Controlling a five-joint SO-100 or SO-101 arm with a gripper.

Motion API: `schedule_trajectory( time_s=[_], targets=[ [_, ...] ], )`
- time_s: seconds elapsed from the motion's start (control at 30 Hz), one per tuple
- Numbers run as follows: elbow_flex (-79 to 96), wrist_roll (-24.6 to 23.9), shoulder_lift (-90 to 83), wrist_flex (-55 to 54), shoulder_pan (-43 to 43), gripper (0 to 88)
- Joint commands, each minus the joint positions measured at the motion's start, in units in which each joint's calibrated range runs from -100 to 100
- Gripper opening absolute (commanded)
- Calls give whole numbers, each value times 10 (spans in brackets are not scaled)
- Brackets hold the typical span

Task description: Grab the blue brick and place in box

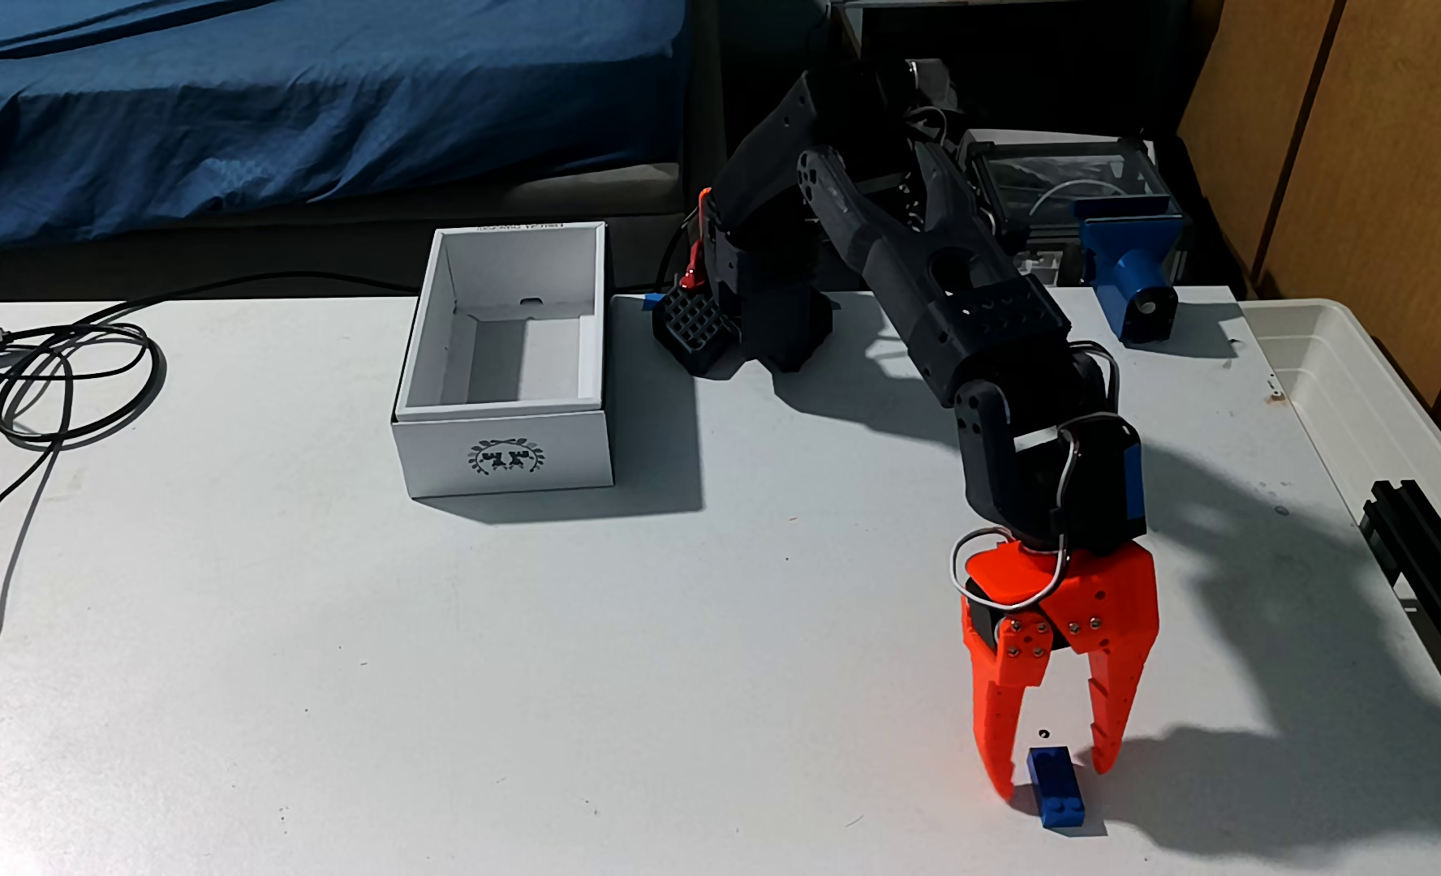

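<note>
Fixed view: an orange gripper (1053, 779) on a black arm (953, 278) points down with its jaws spread, straddling the blue brick (1056, 789) near the table's (279, 674) front edge. Well apart, toward the back edge, sits the white box (505, 459).

The pincer (1056, 779) is matt orange printed plastic with faint layer lines and small metal screws. Between its fingers lies the brick (1056, 792), smooth glossy blue plastic. Under both, the table (447, 674) looks smooth, matt white. Well to the pincer's upper left stands the box (505, 455), thin matt white cardboard. Above the pincer, the arm (953, 278) is matt black plastic.
</note>
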Motion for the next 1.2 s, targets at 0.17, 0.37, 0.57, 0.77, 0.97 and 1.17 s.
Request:
schedule_trajectory(
  time_s=[0.17, 0.37, 0.57, 0.77, 0.97, 1.17],
  targets=[
    [7, 9, -4, 19, 1, 146],
    [4, 9, -4, 19, 12, 90],
    [2, 8, -2, 19, 18, 86],
    [0, 8, 0, 15, 21, 85],
    [0, 9, 0, 13, 22, 18],
    [0, 9, -5, 14, 30, 8]
  ],
)
